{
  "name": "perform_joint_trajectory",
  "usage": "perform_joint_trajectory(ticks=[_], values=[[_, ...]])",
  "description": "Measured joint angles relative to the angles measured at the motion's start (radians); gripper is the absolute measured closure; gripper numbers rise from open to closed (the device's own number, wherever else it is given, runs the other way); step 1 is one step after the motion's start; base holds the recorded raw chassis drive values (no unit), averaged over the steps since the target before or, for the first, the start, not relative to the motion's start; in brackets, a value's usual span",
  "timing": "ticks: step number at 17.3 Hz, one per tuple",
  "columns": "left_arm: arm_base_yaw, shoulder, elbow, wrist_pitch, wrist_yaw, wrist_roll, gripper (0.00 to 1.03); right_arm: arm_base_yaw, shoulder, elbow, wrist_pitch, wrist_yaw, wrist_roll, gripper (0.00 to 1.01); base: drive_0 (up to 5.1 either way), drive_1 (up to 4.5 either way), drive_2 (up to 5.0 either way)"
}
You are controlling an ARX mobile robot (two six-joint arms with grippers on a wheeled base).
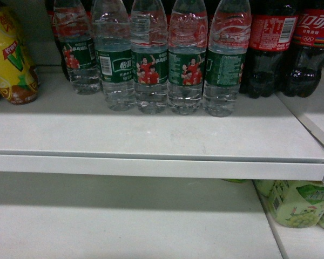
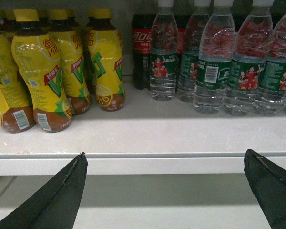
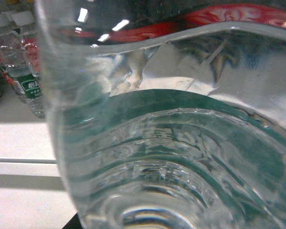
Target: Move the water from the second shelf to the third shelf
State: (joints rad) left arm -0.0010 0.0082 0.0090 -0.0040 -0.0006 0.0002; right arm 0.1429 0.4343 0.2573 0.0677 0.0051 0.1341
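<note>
White shelf (image 1: 151, 132) before you | water bottles (image 1: 149, 59) in a row | left gripper (image 2: 167, 191) spread wide, empty | right gripper's state: can't tell, bottle (image 3: 181, 143) fills its lens

water bottle (image 3: 181, 143) close up, filling view

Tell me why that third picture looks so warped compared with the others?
Right wrist view: a water bottle fills the frame at very close range, blurred, with bright glare spots and the background bent through the plastic. Head view: sharp, with shadow under the shelf. Left wrist view: clear, both dark tips of the left hand visible.
</note>
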Motion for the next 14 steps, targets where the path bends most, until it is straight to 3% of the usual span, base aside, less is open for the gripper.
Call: perform_joint_trajectory(ticks=[14], values=[[0.0,0.0,0.0,0.0,0.001,0.0,0.05,0.0,0.0,0.002,0.001,0.002,0.004,0.58,0.0,0.0,0.0]])
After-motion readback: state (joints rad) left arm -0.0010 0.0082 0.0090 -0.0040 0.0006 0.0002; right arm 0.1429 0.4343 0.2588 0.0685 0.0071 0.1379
